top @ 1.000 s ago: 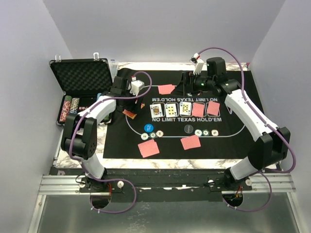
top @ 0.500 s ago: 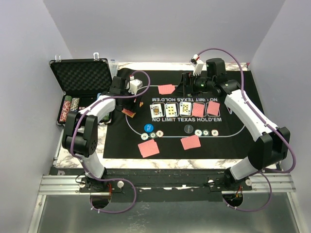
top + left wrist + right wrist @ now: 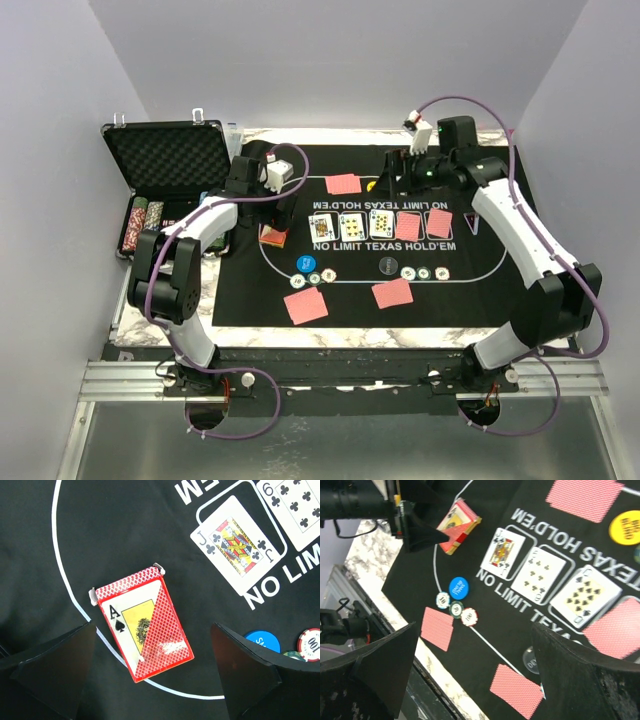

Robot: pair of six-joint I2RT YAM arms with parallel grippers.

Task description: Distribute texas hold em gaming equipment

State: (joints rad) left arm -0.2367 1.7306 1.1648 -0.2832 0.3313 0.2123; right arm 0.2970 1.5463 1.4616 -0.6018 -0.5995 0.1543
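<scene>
Jaws, left: left gripper [image 3: 152, 630] spread wide, gripping nothing.
Jaws, right: right gripper [image 3: 474, 626] spread wide and empty, over the mat at 1 o'clock.
Card box: red-orange card box [image 3: 167, 630] with an ace of spades on its face lies flat between the left fingers, clear of both, at 9 o'clock on the large black felt mat [image 3: 480, 290].
Centre row: jack of clubs [image 3: 234, 541], nine of clubs [image 3: 295, 507] and a spade card [image 3: 582, 592] face up; two red-backed cards [image 3: 408, 225] face down on the 3 o'clock side.
Dealt cards: red-backed piles at 12 o'clock [image 3: 343, 184], 7 o'clock [image 3: 305, 305] and 6 o'clock [image 3: 392, 293].
Discs: blue disc [image 3: 305, 264] at 8 o'clock, black disc [image 3: 388, 265] at 6, yellow disc [image 3: 626, 527] at 12.
Chips on mat: three small striped chips [image 3: 314, 278] just beside the blue disc, three more [image 3: 424, 274] beside the black one.
Case: black foam-lined case with metal edges [image 3: 165, 155] off the mat at 10 o'clock, lid up, holding rows of striped chips [image 3: 140, 222] in its base.
</scene>
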